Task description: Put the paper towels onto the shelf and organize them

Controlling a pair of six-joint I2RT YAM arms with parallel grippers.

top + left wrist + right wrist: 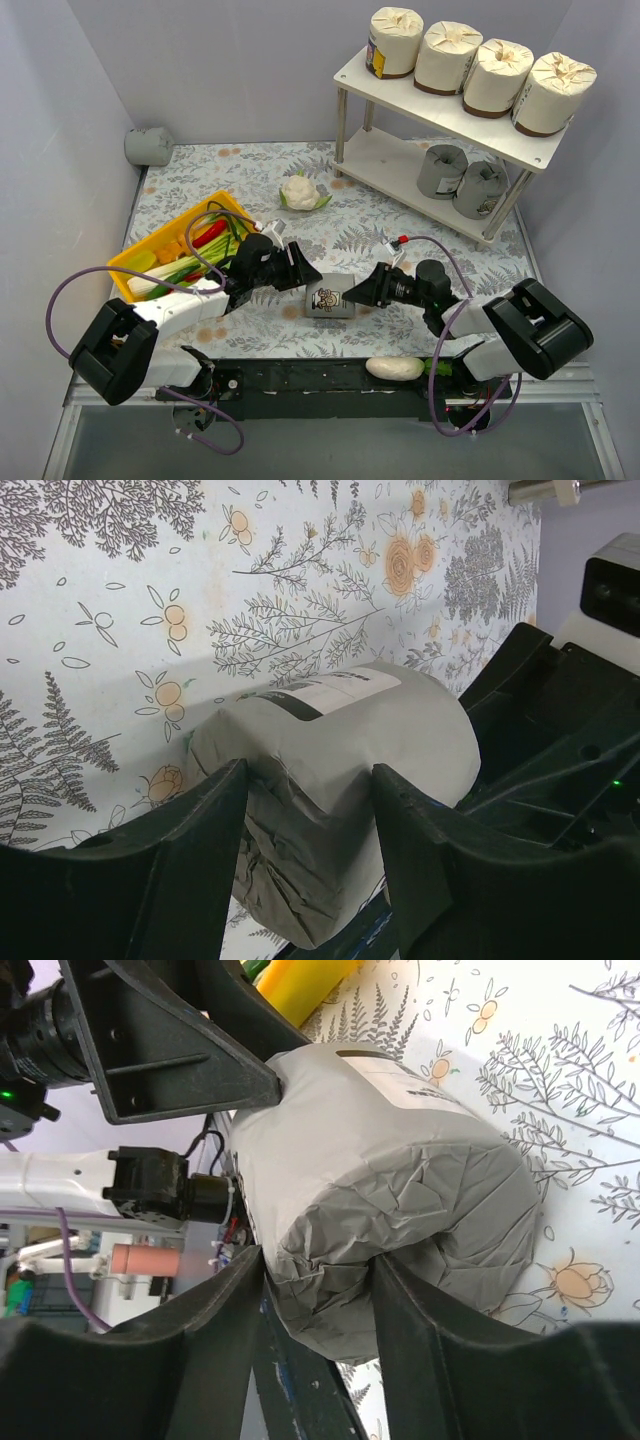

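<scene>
Left gripper (308, 280) and right gripper (355, 293) both pinched tight on the grey paper towel roll (332, 299) – pleated wrap only, well short of the shelf (392, 160) – opposing pulls could tear it.

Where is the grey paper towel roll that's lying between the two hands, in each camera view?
Top external: grey roll, low centre.
Left wrist: grey roll centre, running to the bottom edge.
Right wrist: grey roll centre, filling much of the frame.
Shared landmark: the fern-print tablecloth under it.

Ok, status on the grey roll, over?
Left pincer and right pincer both clamped on grey roll, opposite ends. Shelf part-filled. Cauliflower near path to shelf.
</scene>
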